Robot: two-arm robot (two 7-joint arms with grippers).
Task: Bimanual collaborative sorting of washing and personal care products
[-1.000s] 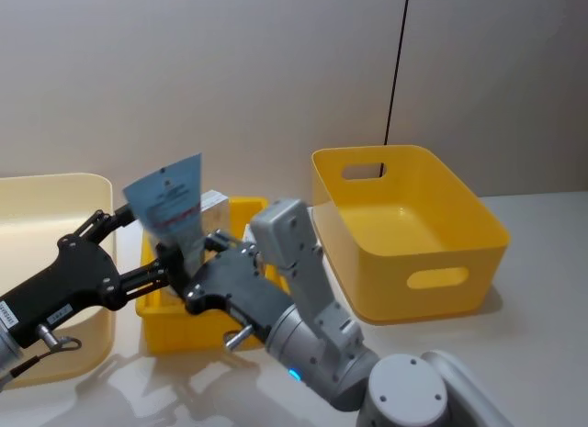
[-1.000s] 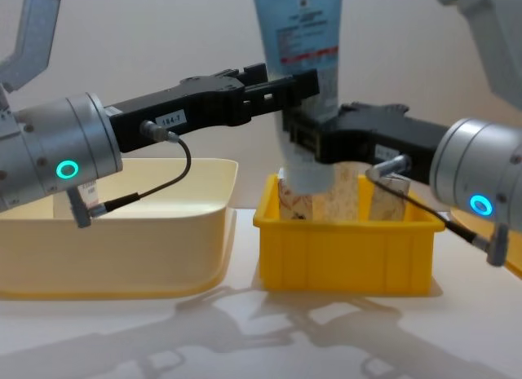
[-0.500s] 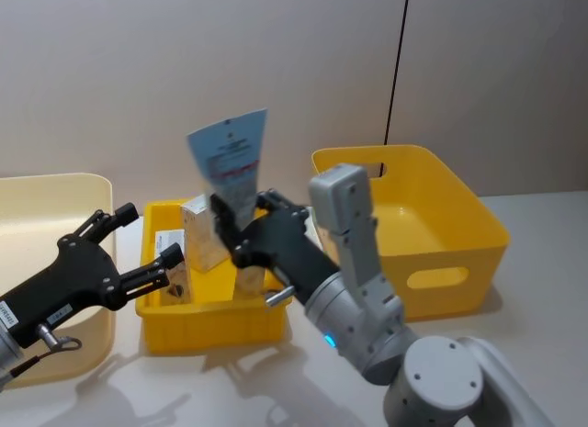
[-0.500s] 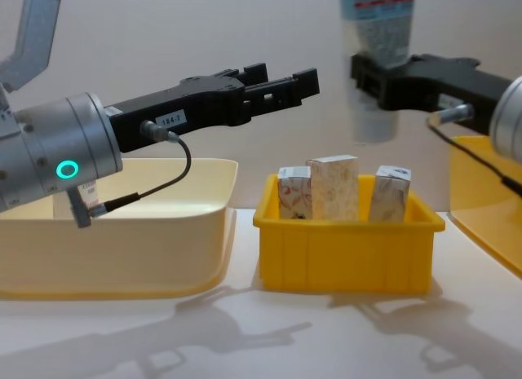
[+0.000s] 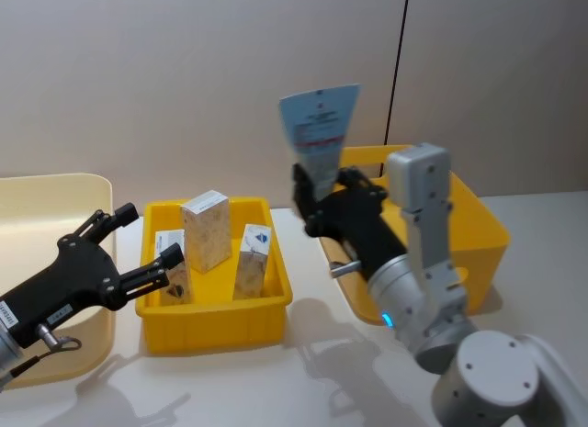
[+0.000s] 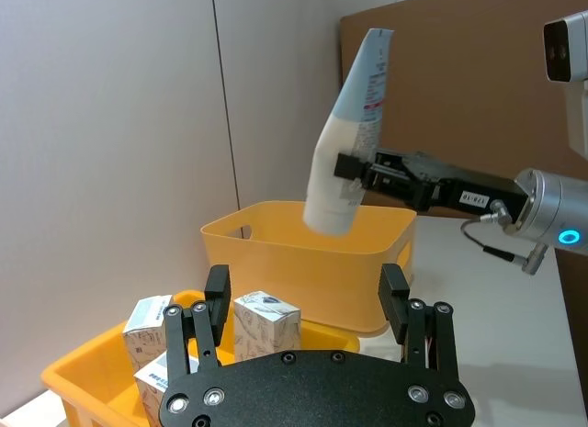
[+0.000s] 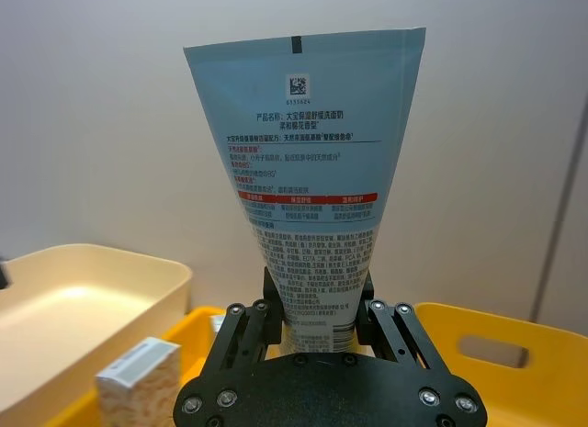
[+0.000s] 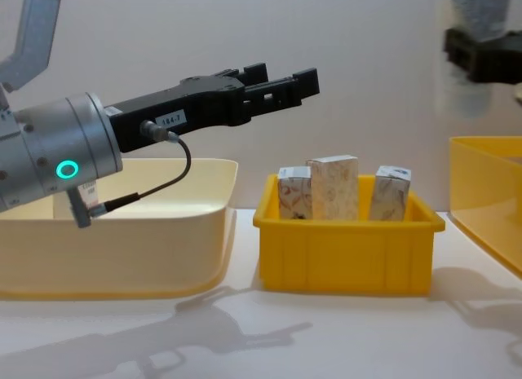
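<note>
One pale-blue squeeze tube (image 5: pixel 317 138) is standing upright, crimp up, clenched in the right tool (image 5: pixel 323 207), hovering over the left rim of the large yellow bin (image 5: pixel 482 239); the left tool (image 5: pixel 147 239) is hanging released, well apart.

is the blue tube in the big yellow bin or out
Out. The right gripper holds the blue tube upright, crimped end up, in the air higher than the big yellow bin. The left gripper hovers open.
</note>
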